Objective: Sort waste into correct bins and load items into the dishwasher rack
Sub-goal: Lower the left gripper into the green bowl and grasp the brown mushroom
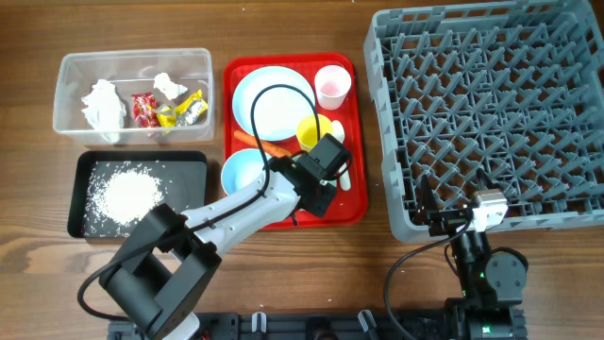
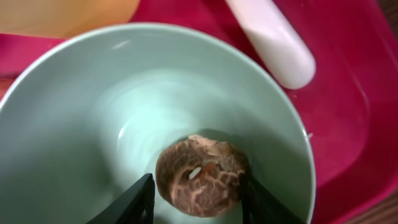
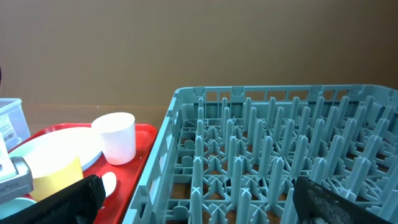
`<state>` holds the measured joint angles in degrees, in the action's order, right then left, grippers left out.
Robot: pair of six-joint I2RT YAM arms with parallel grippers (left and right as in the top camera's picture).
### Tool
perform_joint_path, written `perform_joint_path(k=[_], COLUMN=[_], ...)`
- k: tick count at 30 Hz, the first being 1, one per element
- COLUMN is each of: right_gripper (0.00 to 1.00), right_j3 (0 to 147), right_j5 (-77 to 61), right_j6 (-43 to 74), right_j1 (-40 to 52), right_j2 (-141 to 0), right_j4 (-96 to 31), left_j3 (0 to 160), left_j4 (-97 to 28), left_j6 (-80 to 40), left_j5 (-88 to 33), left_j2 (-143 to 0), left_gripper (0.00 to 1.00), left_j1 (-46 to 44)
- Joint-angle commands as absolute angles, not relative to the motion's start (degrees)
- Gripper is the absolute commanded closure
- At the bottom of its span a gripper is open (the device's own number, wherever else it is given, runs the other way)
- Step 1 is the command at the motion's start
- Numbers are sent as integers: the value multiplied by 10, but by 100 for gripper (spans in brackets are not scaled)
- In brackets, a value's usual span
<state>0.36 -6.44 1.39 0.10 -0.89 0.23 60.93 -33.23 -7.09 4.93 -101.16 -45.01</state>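
Clear tub [image 1: 68, 66]: upper left of the overhead frame. I see crumpled tissues [image 1: 104, 106] and red, yellow and silver wrappers [image 1: 168, 111] inside.
Black tray [image 1: 77, 212]: just below the tub, with a heap of white grains [image 1: 127, 195] in it.
Red serving tray [image 1: 359, 210]: centre of the frame. It carries the plate [image 1: 274, 102], pink cup [image 1: 332, 87], yellow cup [image 1: 314, 130], carrot [image 1: 274, 147], spoon [image 1: 346, 176] and a second bowl [image 1: 241, 175] at its lower left.
Bowl [image 2: 62, 124]: fills my left wrist view. The brown lump [image 2: 202, 174] sits at its bottom and the spoon lies just outside its rim.
Left end effector [image 2: 198, 202]: down inside the bowl, one finger close against each side of the lump. I cannot tell whether it is clenched on the lump or only flanking it.
Right end effector [image 3: 199, 205]: released, fingers wide, at the rack's lower edge.
Rack [image 1: 381, 142]: right of the frame, pegs upright.
Edges: the bowl wall curves close around my left fingers. A narrow strip of counter [image 1: 377, 264] runs between the red tray and the rack.
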Motion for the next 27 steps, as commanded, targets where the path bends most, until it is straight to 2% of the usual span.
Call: perform_joint_path(k=[1,2,3,4,5,8,13,19,27], right_gripper=[0,0,0,0,0,0,0,0,0], right_j3=[3,3,3,3,3,3,3,3,3], right_j5=[-74,-74,-74,-74,-74,-74,-74,-74,-74], right_j6=[8,9,9,8,8,9,9,8,9], right_j1=[0,0,0,0,0,0,0,0,0], right_j2=[-8,-8,-8,-8,-8,-8,-8,-8,-8], right_j4=[5,5,5,5,5,5,5,5,5], left_j3=[616,616,616,616,616,616,616,615,617], left_j4=[-340,-339,-339,-339,-340,-340,-340,-341,-339], left_j6=[-62,-62,-62,-62,-62,-62,-63,-62,-62], left_j5=[103,103,103,101,96,71,69,69,70], left_j2=[-1019,-1019,-1019,-1019,-1019,-1019,-1019,-1019,-1019], left_gripper=[55,55,50,40,39,48,45,76,76], left_j1=[-448,-448,-448,-448,-448,-448,-448,-448,-448])
